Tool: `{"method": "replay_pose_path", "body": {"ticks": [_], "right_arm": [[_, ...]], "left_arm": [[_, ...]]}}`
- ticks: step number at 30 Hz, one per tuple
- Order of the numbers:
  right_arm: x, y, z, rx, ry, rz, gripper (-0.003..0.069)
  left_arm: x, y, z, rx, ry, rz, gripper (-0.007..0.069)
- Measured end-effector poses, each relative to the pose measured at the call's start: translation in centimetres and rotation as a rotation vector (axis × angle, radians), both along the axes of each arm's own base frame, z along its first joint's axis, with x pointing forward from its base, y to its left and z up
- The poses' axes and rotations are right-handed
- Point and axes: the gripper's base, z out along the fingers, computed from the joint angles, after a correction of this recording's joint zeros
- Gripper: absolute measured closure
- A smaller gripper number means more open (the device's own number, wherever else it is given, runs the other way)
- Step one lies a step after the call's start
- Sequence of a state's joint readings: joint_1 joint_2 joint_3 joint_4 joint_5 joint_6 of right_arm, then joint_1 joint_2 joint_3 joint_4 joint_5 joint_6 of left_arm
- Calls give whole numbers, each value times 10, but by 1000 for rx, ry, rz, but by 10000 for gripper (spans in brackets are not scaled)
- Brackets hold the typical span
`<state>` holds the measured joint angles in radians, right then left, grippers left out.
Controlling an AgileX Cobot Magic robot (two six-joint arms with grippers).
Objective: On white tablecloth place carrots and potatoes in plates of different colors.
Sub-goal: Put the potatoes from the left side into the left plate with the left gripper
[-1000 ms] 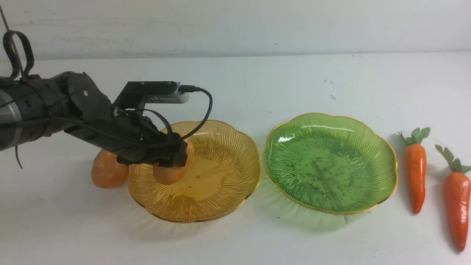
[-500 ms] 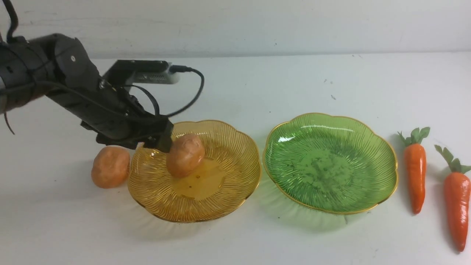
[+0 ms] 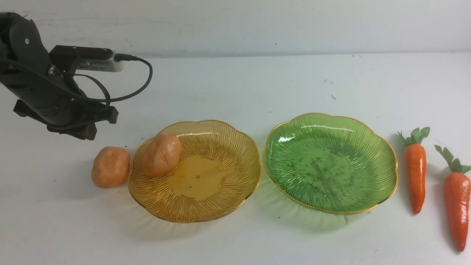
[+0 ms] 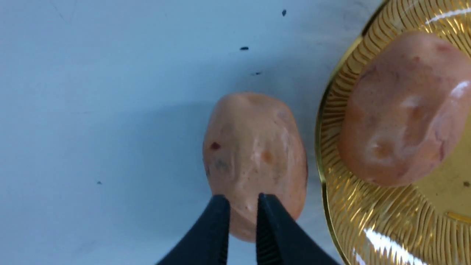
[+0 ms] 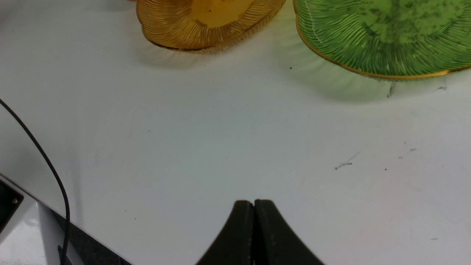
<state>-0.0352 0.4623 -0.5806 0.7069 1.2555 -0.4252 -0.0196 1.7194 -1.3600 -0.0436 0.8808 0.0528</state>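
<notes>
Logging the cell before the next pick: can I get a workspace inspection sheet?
Surface: white tablecloth, few dark specks.
Job's things: one potato in amber plate, second potato on cloth beside it; green plate empty; two carrots on cloth right of it.
Clutter: nothing seen.
Grippers: left gripper slightly open, empty, above second potato; right gripper shut, empty.
Cables: black cable looped at left wrist; thin cable at cloth's edge.
Surroundings: pale wall.

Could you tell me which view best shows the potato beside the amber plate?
The left wrist view: the potato sits central, close and sharp. The front view shows it whole but smaller; the right wrist view misses it.
</notes>
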Motion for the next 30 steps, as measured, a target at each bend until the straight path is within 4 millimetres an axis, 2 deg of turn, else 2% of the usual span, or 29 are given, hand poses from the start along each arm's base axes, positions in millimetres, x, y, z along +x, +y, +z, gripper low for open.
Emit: {"method": "replay_pose_path", "body": {"ticks": [3, 4, 8, 11, 12, 14, 21, 23, 25, 30], "right_arm": [[0, 0, 0, 0, 0, 0, 674], [0, 0, 0, 0, 0, 0, 674], [0, 0, 0, 0, 0, 0, 674], [0, 0, 0, 0, 0, 0, 674], [0, 0, 0, 0, 0, 0, 674], [0, 0, 0, 0, 0, 0, 674], [0, 0, 0, 0, 0, 0, 674], [0, 0, 0, 0, 0, 0, 674], [0, 0, 0, 0, 0, 0, 674], [0, 0, 0, 0, 0, 0, 674]], "left_arm": [[4, 0, -8, 0, 15, 1, 395], [6, 0, -14, 1, 31, 1, 314], [12, 0, -30, 1, 70, 1, 172], [15, 0, -41, 2, 98, 1, 99], [18, 0, -50, 2, 116, 2, 57], [20, 0, -59, 3, 137, 2, 35], [25, 0, -80, 6, 179, 1, 49], [26, 0, -84, 7, 189, 1, 77], [27, 0, -85, 8, 189, 1, 144], [29, 1, -78, 26, 208, -7, 230]]}}
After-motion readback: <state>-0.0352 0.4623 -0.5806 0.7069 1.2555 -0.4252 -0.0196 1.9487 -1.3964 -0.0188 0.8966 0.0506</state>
